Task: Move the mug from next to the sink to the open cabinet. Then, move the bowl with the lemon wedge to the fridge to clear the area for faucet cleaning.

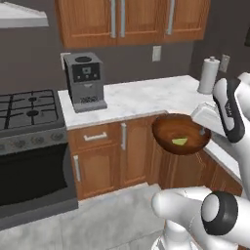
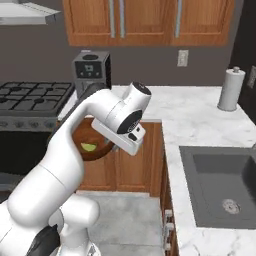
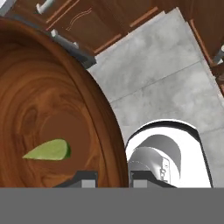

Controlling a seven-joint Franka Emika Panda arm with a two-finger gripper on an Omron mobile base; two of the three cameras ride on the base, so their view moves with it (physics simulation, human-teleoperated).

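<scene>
From the left base view, I have the bowl up in the air, clear of the worktop and out past its front edge, over the floor in front of the base cabinets. It hangs level, and I judge that is deliberate: the lemon wedge lies loose on the bowl's bottom, and any tilt would let it slide. My gripper meets the bowl at its right rim, so the bowl juts out to one side of my hand rather than hanging under it. The coffee machine stands near the worktop's left end and the paper roll at its far right corner, both well apart from my load. From the right base view, my own arm covers most of the bowl; the wedge shows beneath my forearm. The sink lies in the worktop's right run, well apart from the bowl, which fits a carry toward the fridge. From the hand view, my jaws stand narrow and pinch the bowl's wall, one fingertip inside, the other outside, the rim running between them. The wedge rests just beside the inner finger, untouched. A rim pinch like this gives little hold against swinging, so slow travel seems wise.
</scene>
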